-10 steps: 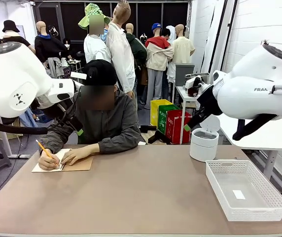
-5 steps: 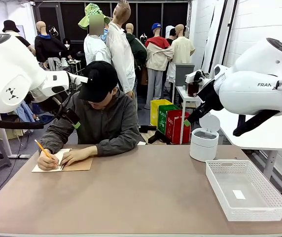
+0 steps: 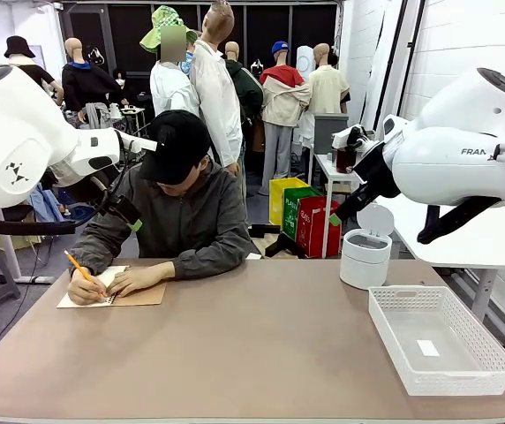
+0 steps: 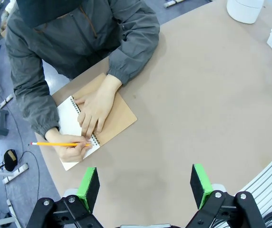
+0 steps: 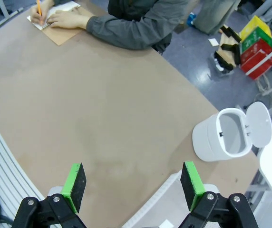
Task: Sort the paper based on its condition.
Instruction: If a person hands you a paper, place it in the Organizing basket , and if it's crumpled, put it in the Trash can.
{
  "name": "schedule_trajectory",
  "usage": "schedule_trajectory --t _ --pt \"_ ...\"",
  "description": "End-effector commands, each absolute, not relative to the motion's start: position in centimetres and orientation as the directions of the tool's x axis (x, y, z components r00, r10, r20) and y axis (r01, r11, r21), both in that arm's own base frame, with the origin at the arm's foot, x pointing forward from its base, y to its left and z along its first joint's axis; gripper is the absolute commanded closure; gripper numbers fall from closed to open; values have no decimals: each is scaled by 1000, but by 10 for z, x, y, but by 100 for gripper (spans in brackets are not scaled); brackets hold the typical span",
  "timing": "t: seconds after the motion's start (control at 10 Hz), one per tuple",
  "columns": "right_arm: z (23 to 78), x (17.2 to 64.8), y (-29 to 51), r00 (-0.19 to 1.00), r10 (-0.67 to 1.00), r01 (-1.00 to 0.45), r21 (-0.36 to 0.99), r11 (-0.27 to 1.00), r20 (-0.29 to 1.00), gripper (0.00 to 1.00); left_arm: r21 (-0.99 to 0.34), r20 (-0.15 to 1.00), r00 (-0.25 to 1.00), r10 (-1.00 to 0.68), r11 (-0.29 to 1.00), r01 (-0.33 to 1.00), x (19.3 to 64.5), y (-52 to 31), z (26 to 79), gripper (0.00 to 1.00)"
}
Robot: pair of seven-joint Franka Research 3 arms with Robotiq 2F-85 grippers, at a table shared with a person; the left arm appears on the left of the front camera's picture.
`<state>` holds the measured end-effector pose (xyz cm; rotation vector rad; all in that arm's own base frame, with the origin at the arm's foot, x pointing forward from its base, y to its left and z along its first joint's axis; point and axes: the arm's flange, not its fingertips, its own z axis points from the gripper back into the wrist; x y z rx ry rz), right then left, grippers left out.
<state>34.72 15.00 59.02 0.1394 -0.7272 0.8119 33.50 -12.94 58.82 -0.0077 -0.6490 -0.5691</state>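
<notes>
Fingers (image 4: pixel 89 186) of the left gripper (image 4: pixel 144 186) stand spread, holding nothing, above the bare table (image 4: pixel 198 109). From them the paper (image 4: pixel 67 121) lies at eleven o'clock, its long side running roughly eleven-to-five. It is pinned under the person's flat hand (image 4: pixel 95 114) while a pencil (image 4: pixel 55 143) writes on it. The right gripper (image 5: pixel 132 185), likewise spread and empty, has that sheet far off at eleven, so I judge the left arm nearer.

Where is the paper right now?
In the front view, the paper lies at the far left of the table, on the open notebook, under the person's writing hand.
</notes>
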Motion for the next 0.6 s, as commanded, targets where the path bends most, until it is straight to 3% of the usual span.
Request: schedule_trajectory --t 0.0,0.5 --pt "590 347 150 464 613 -704 -154 693 640 0 167 572 651 -499 848 504 336 -130 590 0" --pt "590 347 150 464 613 -704 -154 693 640 0 167 572 651 -499 848 504 336 -130 590 0"
